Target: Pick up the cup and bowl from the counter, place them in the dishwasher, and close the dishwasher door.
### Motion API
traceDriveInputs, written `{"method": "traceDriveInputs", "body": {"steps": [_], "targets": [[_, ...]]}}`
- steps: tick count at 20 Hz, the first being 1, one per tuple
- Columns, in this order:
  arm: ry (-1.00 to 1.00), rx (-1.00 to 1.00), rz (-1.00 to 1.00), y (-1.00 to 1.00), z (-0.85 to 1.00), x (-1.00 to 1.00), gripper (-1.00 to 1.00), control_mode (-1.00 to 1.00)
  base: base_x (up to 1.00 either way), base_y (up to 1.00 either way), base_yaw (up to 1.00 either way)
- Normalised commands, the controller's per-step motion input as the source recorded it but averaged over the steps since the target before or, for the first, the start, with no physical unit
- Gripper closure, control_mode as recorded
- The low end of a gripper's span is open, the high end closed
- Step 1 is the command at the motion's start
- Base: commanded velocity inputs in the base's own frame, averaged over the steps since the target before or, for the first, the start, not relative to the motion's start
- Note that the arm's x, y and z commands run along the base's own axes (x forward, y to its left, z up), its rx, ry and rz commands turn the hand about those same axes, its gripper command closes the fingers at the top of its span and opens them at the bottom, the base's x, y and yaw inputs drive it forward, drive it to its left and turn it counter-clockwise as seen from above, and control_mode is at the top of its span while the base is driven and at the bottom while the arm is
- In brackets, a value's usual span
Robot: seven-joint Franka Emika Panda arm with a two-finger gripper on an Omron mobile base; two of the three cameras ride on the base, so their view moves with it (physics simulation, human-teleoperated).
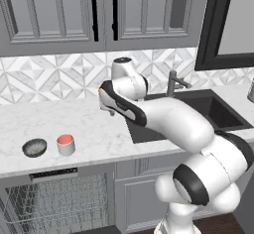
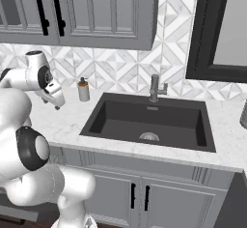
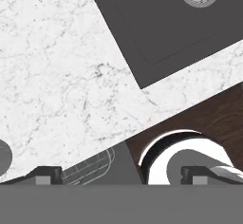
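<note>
On counter (image 1: 99,129), cup (image 1: 65,145) upright, mouth up, beside bowl (image 1: 34,147); gripper (image 3: 121,176) wide open, empty.

Counter (image 1: 94,134): white marble look, faint grey veins, smooth, slight sheen. Cup (image 1: 65,145): smooth white outside, salmon-red inside, matt. Bowl (image 1: 34,147): dark grey, speckled inside. Dishwasher (image 1: 59,198): grey body, silver wire rack. Sink (image 2: 149,121): matt dark grey. Faucet (image 2: 155,88): brushed metal. Floor (image 3: 209,118): dark wood grain. Cabinets (image 2: 96,9): matt grey panels.
</note>
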Motion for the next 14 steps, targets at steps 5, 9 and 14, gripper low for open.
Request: {"method": "traceDriveInputs", "body": {"steps": [5,9,14], "targets": [[0.00,0.12,0.12,0.00,-0.42,0.19,-1.00,-1.00,0.00,0.00,0.00],[0.01,0.07,0.23,0.28,-0.40,0.11,-1.00,-1.00,0.00,0.00,0.00],[0.00,0.03,0.33,0.57,-0.40,0.07,-1.00,-1.00,0.00,0.00,0.00]]}}
